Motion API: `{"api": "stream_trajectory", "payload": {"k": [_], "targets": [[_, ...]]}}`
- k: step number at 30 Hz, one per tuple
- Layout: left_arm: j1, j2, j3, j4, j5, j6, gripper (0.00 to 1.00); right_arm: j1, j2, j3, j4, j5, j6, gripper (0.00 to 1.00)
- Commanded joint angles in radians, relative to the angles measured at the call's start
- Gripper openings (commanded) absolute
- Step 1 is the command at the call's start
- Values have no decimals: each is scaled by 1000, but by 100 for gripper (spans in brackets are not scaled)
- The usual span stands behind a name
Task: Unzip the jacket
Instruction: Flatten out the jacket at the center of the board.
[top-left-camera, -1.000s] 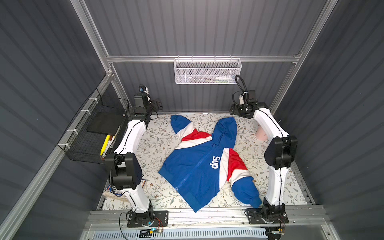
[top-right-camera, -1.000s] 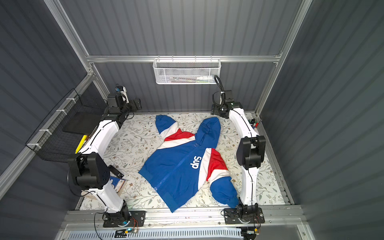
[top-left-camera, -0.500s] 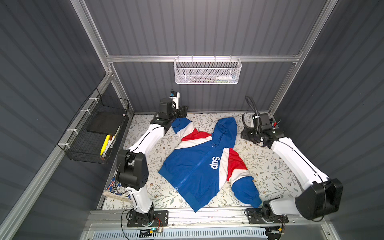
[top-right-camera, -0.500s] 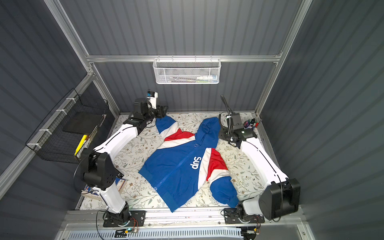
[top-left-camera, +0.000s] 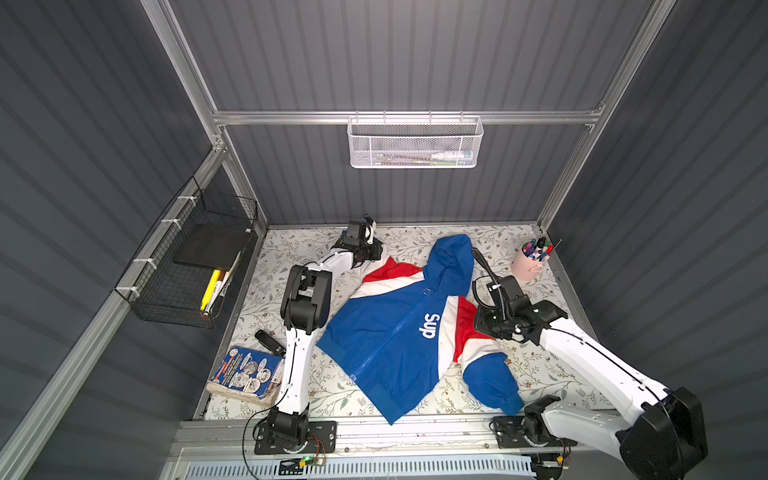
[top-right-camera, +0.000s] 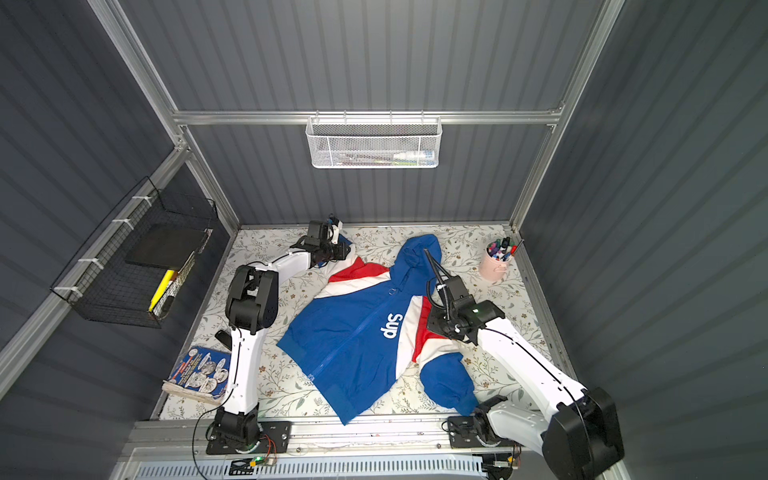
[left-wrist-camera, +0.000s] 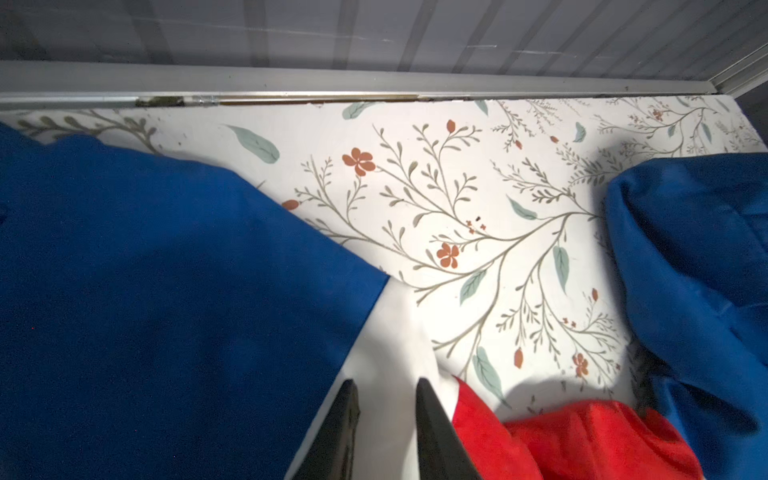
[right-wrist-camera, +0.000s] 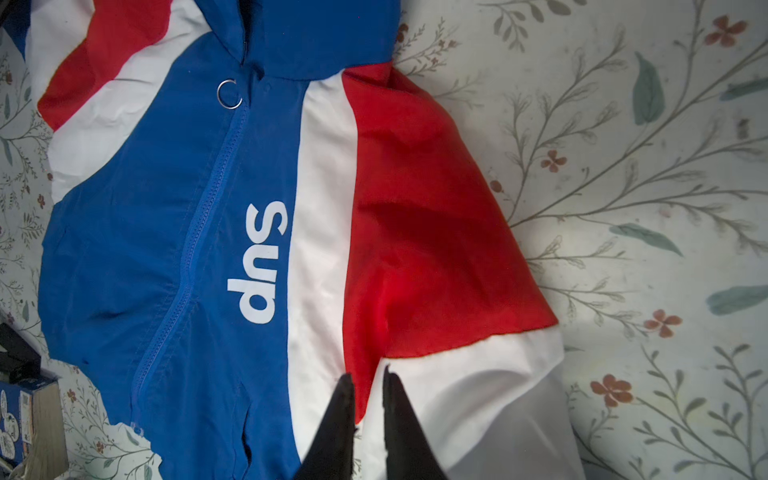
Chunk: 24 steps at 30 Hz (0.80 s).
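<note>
Both arms have swung in from the far corners since a second ago, while the small hooded royal-blue zip-front jacket (top-left-camera: 386, 332) with red and white bands has not shifted. It lies face up mid-table on the floral-print tabletop (top-left-camera: 332, 386), hem nearest the front rail and hood toward the back wall.

At the near left lie a thick paperback book (top-left-camera: 245, 374) with a blue pictured cover and, just beyond it, a small black handset (top-left-camera: 269, 340). The right gripper (right-wrist-camera: 368, 374) hovers above the right-hand sleeve at the red-white seam. Its black fingers are almost together, and no cloth is pinched.

Farther back, the silver ring zipper pull (right-wrist-camera: 229, 94) rests at the collar, with the zip closed below it. The left gripper (left-wrist-camera: 384, 388) is on the far sleeve's white band. Its fingers are slightly apart, and I cannot tell whether they grip. A pink cup of markers (top-left-camera: 528, 266) stands at the far right corner, apart from the hood.
</note>
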Motion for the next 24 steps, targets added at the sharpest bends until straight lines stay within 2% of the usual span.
{"api": "stream_trajectory", "payload": {"k": [1,10,24], "targets": [[4,9,10,-14,-19,-18,26,4,48,-15,2,-5,20,14],[23,31,-11,-110,-179,-82,25,-6,254,25,24,13,-9,8],[127,-66,-167,-142,-192,-120,25,-74,476,75,63,30,-65,4]]}}
